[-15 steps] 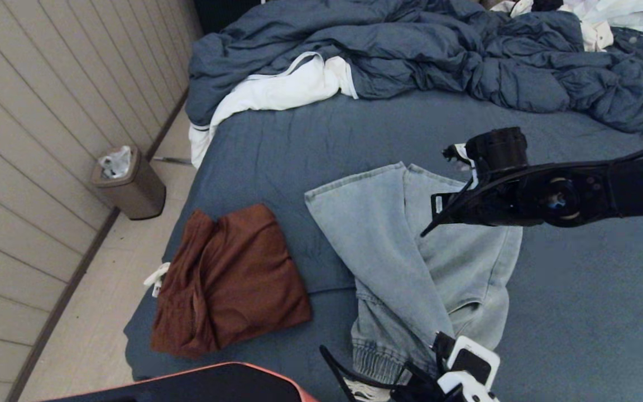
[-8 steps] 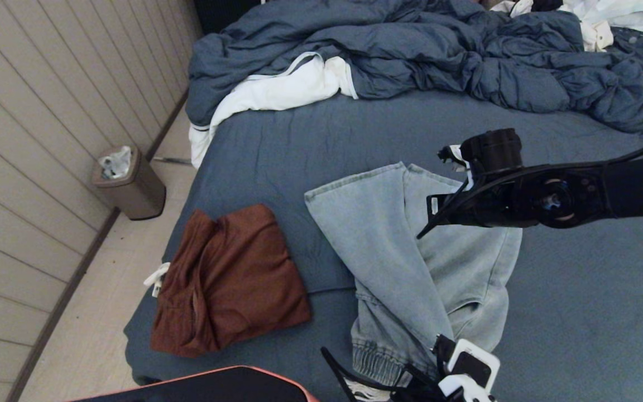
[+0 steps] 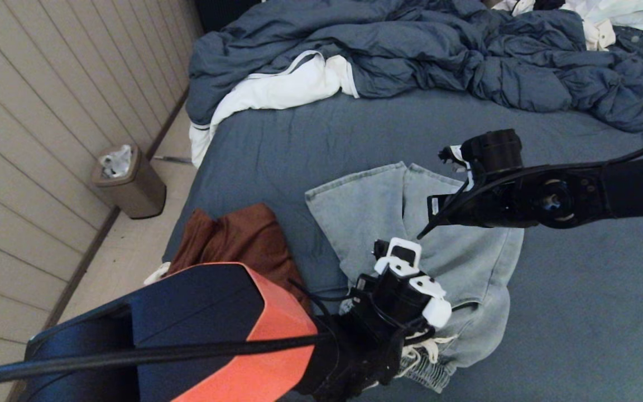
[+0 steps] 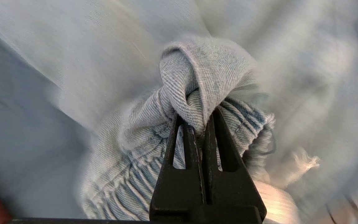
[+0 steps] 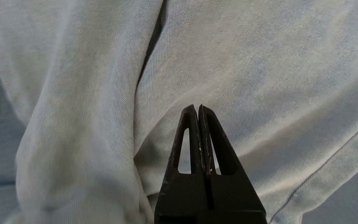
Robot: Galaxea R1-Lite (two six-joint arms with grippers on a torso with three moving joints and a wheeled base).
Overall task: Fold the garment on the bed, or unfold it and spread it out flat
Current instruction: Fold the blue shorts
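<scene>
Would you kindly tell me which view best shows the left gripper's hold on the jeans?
The left wrist view: the left gripper is shut on a bunched fold of the jeans. The head view hides that pinch behind the wrist; the right wrist view shows only flat denim.

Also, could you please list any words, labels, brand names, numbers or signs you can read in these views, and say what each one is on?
None can be read.
Light denim pants: no visible label or print.
Brown garment: a white tag sticks out at its edge, too small to read.
White label on the right arm near the right tool: blurred, unreadable.
Left tool, shut on the pants' elastic hem: no markings.
Trash bin: no lettering visible.
</scene>
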